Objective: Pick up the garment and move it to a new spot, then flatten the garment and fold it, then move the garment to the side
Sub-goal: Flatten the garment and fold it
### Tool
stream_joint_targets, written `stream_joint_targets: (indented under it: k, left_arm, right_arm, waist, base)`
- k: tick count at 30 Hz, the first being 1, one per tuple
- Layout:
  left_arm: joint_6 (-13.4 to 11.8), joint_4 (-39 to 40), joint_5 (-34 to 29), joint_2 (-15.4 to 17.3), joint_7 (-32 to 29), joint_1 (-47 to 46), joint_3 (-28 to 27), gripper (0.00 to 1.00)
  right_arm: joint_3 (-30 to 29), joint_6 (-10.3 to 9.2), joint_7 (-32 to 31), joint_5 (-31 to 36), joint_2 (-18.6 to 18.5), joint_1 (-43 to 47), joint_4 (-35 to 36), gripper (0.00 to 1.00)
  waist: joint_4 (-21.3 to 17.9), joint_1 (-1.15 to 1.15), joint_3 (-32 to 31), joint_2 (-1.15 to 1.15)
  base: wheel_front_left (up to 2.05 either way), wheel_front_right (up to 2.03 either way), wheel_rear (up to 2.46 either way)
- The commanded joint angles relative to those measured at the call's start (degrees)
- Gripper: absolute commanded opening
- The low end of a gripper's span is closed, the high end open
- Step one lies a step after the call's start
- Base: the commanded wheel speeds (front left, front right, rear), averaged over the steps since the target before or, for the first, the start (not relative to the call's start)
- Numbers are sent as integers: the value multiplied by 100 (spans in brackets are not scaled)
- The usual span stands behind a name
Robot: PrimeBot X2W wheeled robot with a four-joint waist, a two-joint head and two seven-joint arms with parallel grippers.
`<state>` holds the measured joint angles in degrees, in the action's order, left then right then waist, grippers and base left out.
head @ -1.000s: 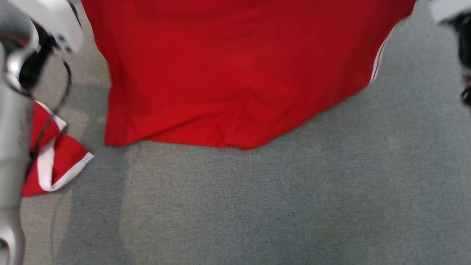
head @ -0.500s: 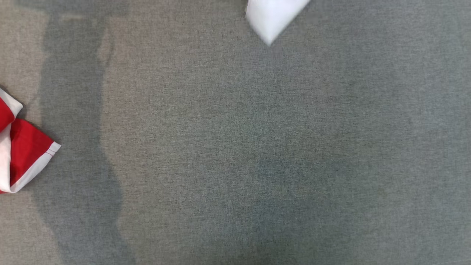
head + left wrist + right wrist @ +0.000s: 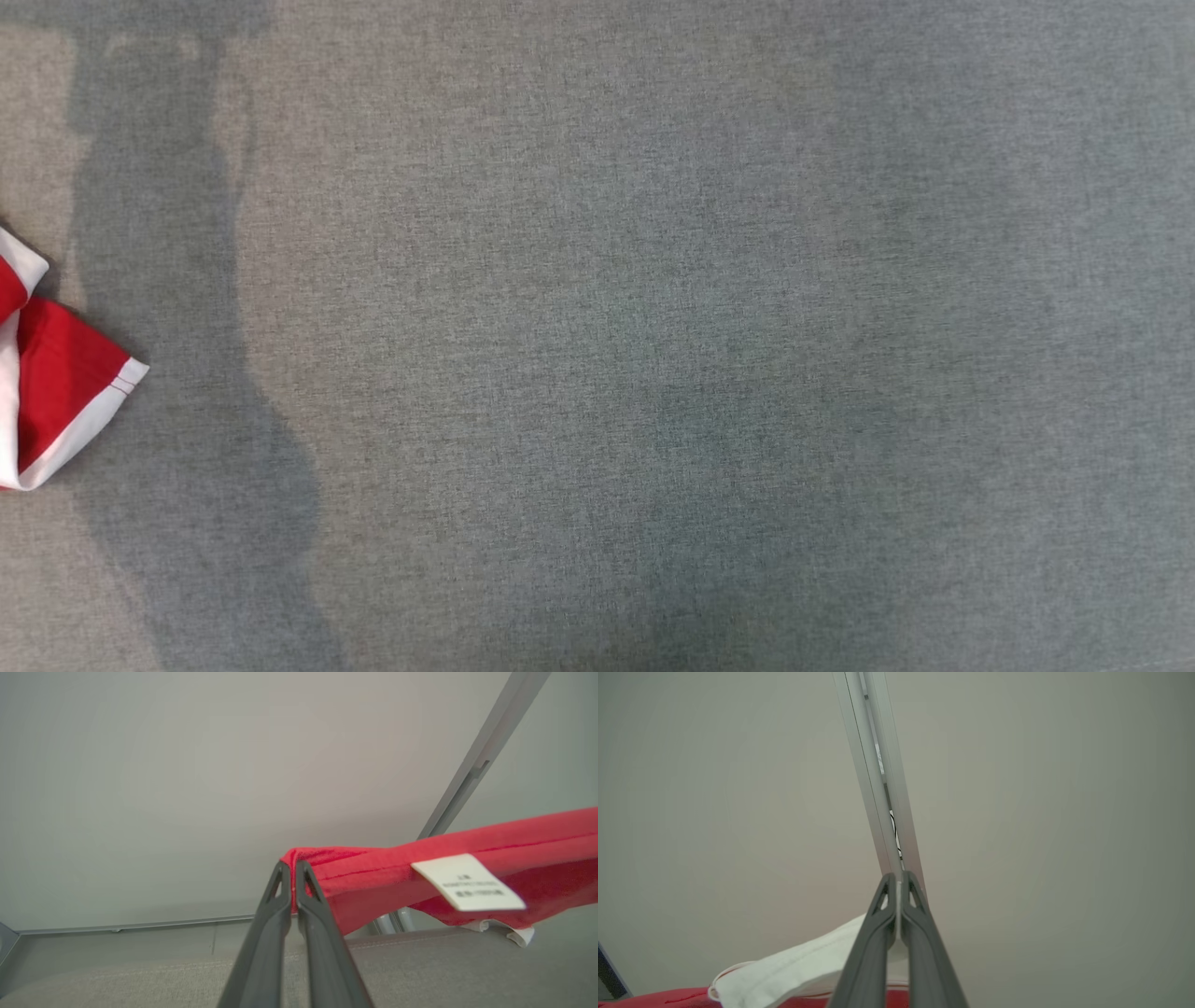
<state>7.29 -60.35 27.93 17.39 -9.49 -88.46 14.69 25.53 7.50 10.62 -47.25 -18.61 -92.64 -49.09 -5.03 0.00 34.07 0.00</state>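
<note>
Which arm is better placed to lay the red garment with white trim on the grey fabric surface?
Probably left: the left gripper pinches the red garment closer to the grey fabric surface than the right one does, and a sleeve corner lies on that side.

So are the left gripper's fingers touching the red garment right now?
Touching. In the left wrist view the left gripper has its fingers pinched shut on a bunched edge of the red garment, cloth showing between the tips.

Left gripper [image 3: 293, 877]: both fingers pressed together, tips pinching a fold of the red garment [image 3: 369, 877]. Right gripper [image 3: 900, 882]: fingers likewise closed, with the garment's white trim [image 3: 803, 966] caught between them.
</note>
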Motion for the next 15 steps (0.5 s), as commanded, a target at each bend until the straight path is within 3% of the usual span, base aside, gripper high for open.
stream_joint_targets:
  k: [1,4,15]
  left_arm:
    - [5,-71,68,41,-31,121,9,0]
    - [12,-191,355,-52,-241,583,151,0]
    - [16,640,1603,279,-1218,2579,1042,0]
  right_arm:
    - [66,-1,-41,-77,-85,137,14,0]
    - [423,-1,-206,-325,-148,613,155,0]
    - [1447,0,-1146,-1302,-707,2677,870,0]
  waist:
    - [-8,0,-39,0]
    - [-3,0,-187,0]
    - [-29,0,-1327,0]
  base:
    - [0,0,0]
    - [0,0,0]
    - [0,0,0]
